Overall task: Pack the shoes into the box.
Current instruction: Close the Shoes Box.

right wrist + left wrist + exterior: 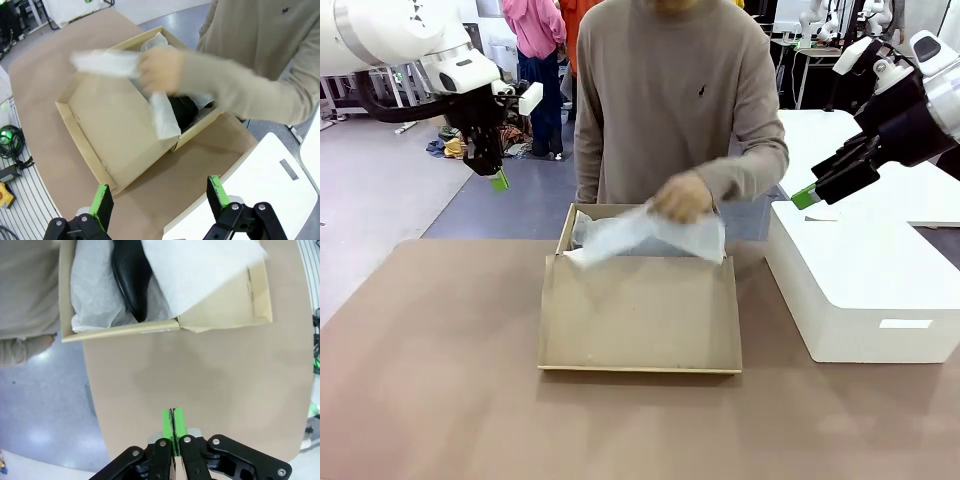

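**Tissue going over the shoe while both robot hands are hanging clear**

The left hand [498, 180] is hanging high above the bench [440, 400], pads pressed together and clenched on nothing; ahead of and below its fingertips the box [120, 330] is lying open, with one of the shoes [132, 275] resting on its side inside on the white tissue paper [95, 290]; whether the second shoe is lying beside it I cannot tell, since the paper is covering that part. The right hand [805, 197] is hovering with its jaws spread wide and released, also empty, above the near edge of the large white box [860, 300]; the shoebox is sitting below and ahead of its fingers. Both robot hands are probably keeping this height to leave room for the person's hand [682, 197], which is blurred and pulling a sheet of tissue across the shoe; this looks like wrapping ahead of closing.

The hinged lid [640, 320] is lying flat on the bench on the robot's side of the box, just below and ahead of both robot hands, so closing it looks like the step left. The person's arm is crossing the box opening and standing in the way of any descent; the white box is crowding the right hand's side.
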Action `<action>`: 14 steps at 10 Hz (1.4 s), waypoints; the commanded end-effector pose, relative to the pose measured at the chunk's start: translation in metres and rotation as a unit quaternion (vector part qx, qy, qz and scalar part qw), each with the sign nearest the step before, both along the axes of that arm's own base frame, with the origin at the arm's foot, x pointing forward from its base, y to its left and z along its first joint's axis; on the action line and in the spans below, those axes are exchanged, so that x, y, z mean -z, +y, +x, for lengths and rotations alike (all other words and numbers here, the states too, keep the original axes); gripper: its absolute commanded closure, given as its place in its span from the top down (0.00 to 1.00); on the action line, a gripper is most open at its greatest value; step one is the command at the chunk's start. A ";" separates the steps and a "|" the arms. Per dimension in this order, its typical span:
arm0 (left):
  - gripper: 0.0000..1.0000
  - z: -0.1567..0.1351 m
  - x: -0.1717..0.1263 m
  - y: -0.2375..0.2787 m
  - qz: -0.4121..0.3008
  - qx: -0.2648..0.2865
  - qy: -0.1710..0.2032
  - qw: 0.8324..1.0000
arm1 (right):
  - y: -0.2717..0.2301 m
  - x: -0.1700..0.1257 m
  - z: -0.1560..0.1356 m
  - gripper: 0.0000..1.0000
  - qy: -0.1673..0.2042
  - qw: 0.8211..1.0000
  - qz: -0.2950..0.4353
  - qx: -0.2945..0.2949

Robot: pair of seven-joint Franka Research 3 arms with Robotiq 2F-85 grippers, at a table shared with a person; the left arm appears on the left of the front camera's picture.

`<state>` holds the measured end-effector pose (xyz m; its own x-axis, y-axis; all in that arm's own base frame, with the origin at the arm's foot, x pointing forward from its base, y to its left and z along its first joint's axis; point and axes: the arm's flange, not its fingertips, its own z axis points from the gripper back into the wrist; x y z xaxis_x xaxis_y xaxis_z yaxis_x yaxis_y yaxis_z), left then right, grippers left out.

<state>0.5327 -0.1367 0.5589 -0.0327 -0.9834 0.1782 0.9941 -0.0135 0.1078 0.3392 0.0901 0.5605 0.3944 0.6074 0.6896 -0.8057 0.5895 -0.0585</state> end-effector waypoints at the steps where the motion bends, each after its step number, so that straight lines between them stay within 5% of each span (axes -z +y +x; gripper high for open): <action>1: 0.00 -0.006 0.002 0.010 -0.018 0.028 -0.006 0.999 | 0.000 0.000 0.000 1.00 -0.002 1.000 0.003 0.000; 7: 0.00 -0.001 0.001 0.012 -0.036 0.067 0.008 0.997 | 0.000 0.000 0.000 1.00 -0.002 1.000 0.003 0.000; 9: 0.00 -0.002 -0.002 0.008 0.046 0.008 0.006 0.999 | 0.000 0.000 0.000 1.00 -0.002 1.000 0.003 0.000; 10: 0.00 -0.001 0.002 0.007 -0.021 0.053 0.006 0.998 | 0.000 0.000 0.000 1.00 -0.002 1.000 0.003 0.000; 14: 0.00 -0.001 0.003 0.005 -0.007 0.043 0.008 0.999 | 0.000 0.000 0.000 1.00 -0.002 1.000 0.003 0.000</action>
